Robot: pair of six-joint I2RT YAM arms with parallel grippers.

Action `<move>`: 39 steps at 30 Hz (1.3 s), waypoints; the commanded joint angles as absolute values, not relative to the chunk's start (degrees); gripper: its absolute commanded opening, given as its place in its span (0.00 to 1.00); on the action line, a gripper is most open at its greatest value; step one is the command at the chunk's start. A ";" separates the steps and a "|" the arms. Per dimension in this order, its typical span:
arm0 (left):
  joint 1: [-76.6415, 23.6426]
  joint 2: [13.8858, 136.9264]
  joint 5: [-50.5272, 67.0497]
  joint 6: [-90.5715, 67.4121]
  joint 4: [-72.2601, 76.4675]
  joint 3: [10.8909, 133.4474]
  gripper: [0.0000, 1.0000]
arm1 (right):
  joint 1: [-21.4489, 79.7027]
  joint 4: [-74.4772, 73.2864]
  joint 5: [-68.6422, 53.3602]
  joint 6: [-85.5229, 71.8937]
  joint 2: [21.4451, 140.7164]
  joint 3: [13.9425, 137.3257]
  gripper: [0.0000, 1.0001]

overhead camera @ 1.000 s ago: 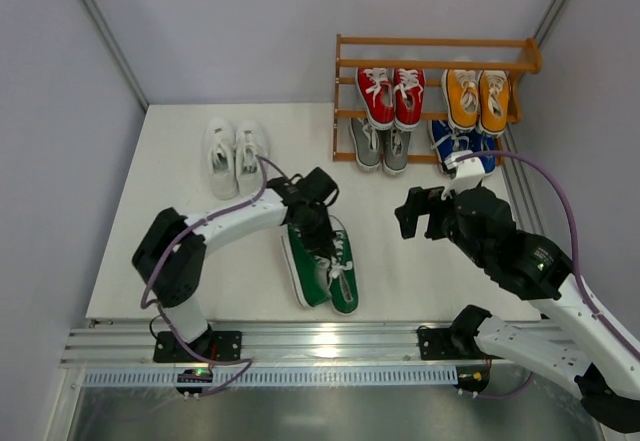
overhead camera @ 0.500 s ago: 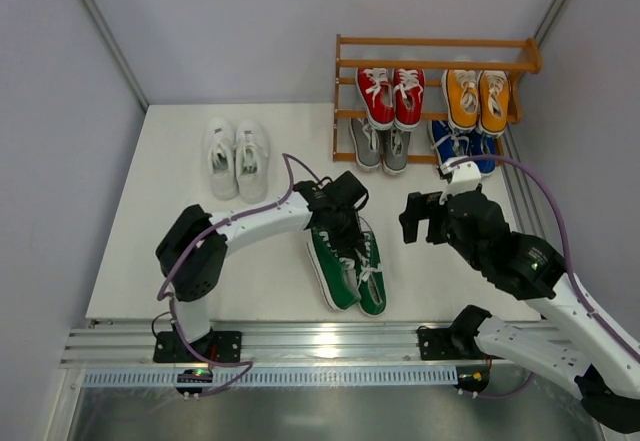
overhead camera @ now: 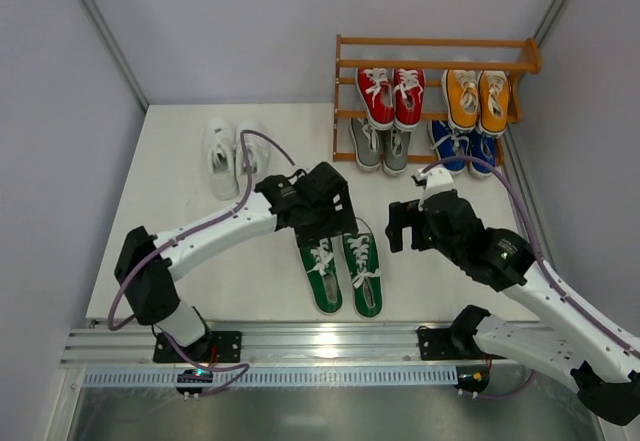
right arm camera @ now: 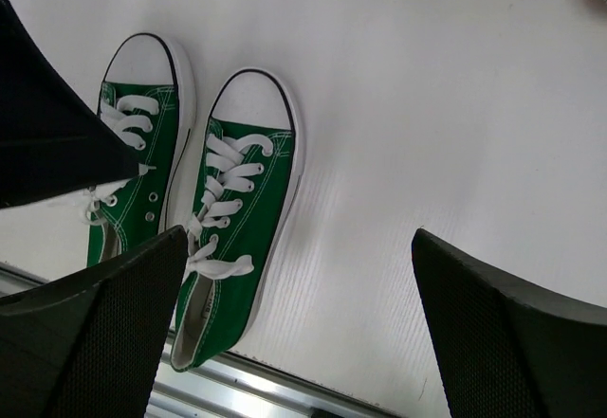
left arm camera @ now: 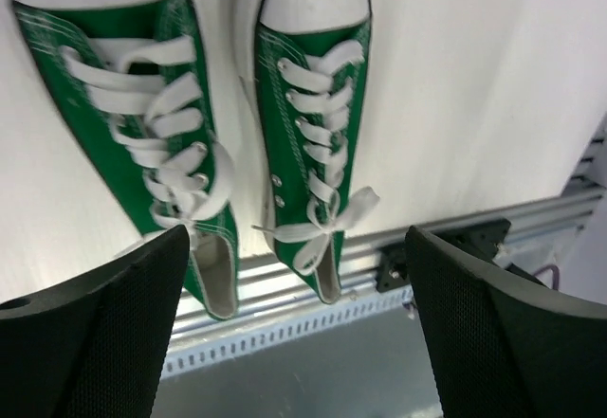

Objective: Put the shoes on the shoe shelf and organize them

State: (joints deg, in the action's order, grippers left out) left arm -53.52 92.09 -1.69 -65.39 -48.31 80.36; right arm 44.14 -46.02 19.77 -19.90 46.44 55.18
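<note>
Green shoes (overhead camera: 322,273) lie side by side on the table (overhead camera: 170,161), right under the L pincer (overhead camera: 330,223). Their white toes sit below it & their heels point to the near edge. The L pincer is wide open & holds nothing. The R pincer (overhead camera: 400,226) hangs just right of the green pair, wide open too, nothing in it. White shoes (overhead camera: 235,156) sit left of & past the L pincer. The shoe shelf (overhead camera: 435,41) stands past both pincers, w/ red pair (overhead camera: 392,96) & orange pair (overhead camera: 477,98) on the mid row, grey pair (overhead camera: 380,146) & blue pair (overhead camera: 455,146) below.
</note>
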 commanded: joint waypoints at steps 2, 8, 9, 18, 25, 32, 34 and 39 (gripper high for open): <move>-49.07 87.37 -13.27 -62.32 -53.88 76.57 0.91 | 44.12 -41.93 13.99 -22.76 46.15 52.13 1.00; -38.68 84.38 -11.34 -61.08 -43.70 61.99 0.32 | 44.12 -42.01 12.74 -23.73 45.88 51.50 1.00; -38.06 84.72 -11.51 -61.08 -41.68 61.27 0.21 | 44.12 -42.19 13.09 -23.56 45.88 51.59 1.00; -37.35 94.48 -7.58 -60.73 -35.43 59.77 0.00 | 44.12 -43.07 13.53 -23.91 45.35 52.21 1.00; -40.86 97.82 -1.95 -63.01 -31.65 58.63 0.00 | 44.03 -43.16 13.89 -24.34 45.26 51.33 1.00; -46.31 96.77 1.93 -69.77 -26.81 55.46 0.00 | 44.12 -42.19 12.75 -24.87 46.41 50.63 1.00; -47.11 96.68 1.93 -70.75 -25.76 55.11 0.00 | 44.12 -42.01 12.48 -24.87 46.84 50.36 1.00; -47.02 95.54 0.53 -69.97 -28.64 56.33 0.00 | 44.12 -42.36 8.28 -24.79 48.34 49.66 1.00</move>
